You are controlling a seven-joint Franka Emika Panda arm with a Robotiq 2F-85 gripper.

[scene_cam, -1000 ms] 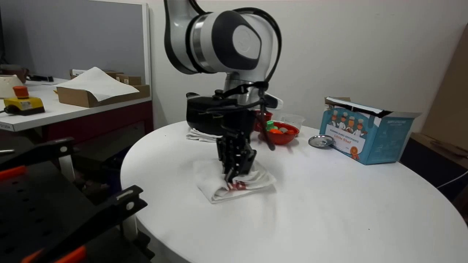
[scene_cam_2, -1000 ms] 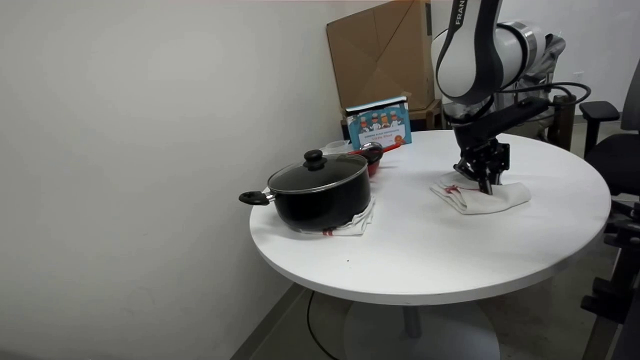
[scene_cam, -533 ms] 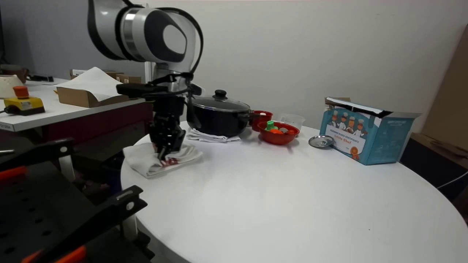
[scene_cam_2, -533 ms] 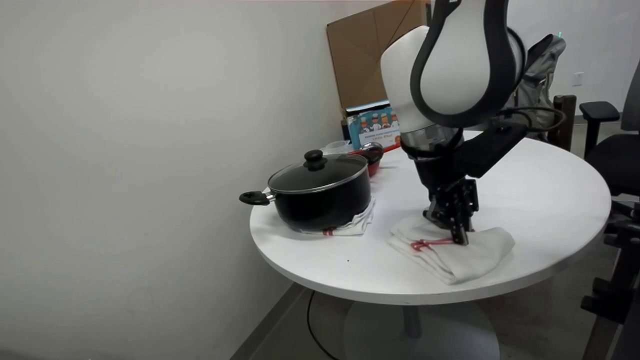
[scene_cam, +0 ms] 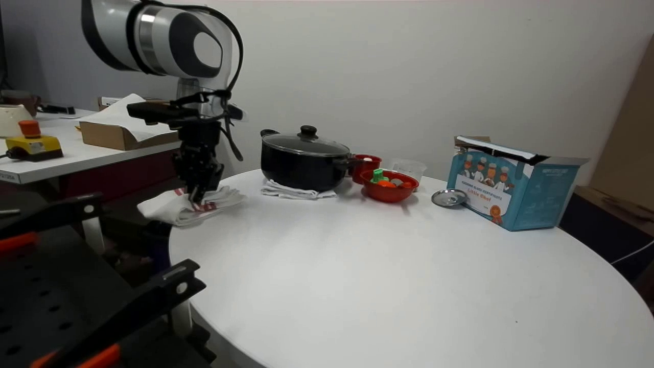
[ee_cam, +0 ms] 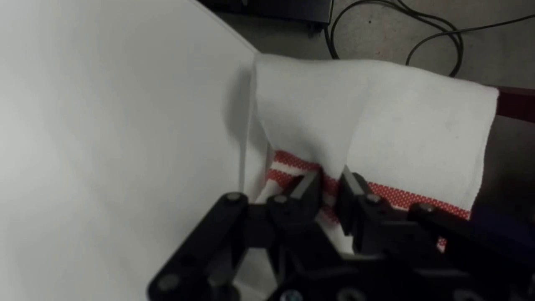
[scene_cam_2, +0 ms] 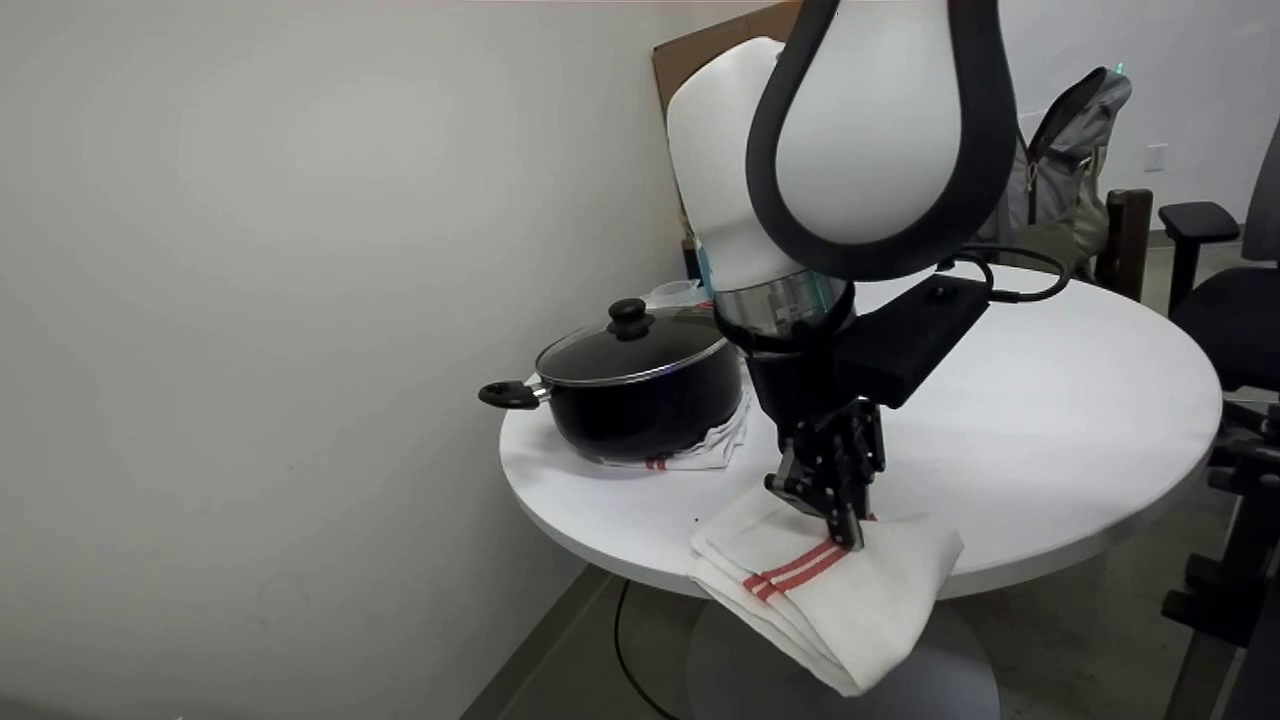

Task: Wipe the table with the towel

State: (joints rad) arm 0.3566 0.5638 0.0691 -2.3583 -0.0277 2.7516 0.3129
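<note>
Black two-finger gripper (ee_cam: 329, 184) pointed down, pinching small white cloth towel (scene_cam_2: 840, 590) w/ red stripes. Wrist view: fabric bunched in the grip, red bands running thru it. Towel pos.: at edge of large round table (scene_cam: 398, 276) w/ smooth white top; part over the top, rest past the edge, seen in both exterior views. Whether the part over the top touches it: can't tell. White & dk-grey robot arm (scene_cam_2: 870, 130) above.

Also on table, along edge nearest the pale grey wall (scene_cam_2: 300, 300): round black pot (scene_cam: 304, 166) w/ glass lid, on folded white cloth (scene_cam_2: 712, 452) w/ red stripes. Just beside it, round red vessel (scene_cam: 367, 166); next, shallow red bowl (scene_cam: 387, 194) holding green & orange pieces (scene_cam: 386, 183); clear plastic container (scene_cam: 410, 167) just behind bowl. Small round silvery disc (scene_cam: 449, 198) just beside blue cardboard box (scene_cam: 511, 186) w/ cartoon chefs, flap jutting, nr edge.

Off table, in an exterior view: rectangular white desk (scene_cam: 74, 154) w/ yellow box (scene_cam: 37, 147), red button on top, & low brown cardboard box (scene_cam: 110, 137), white paper sheet (scene_cam: 110, 120) draped over; arm hides a bit of both.
</note>
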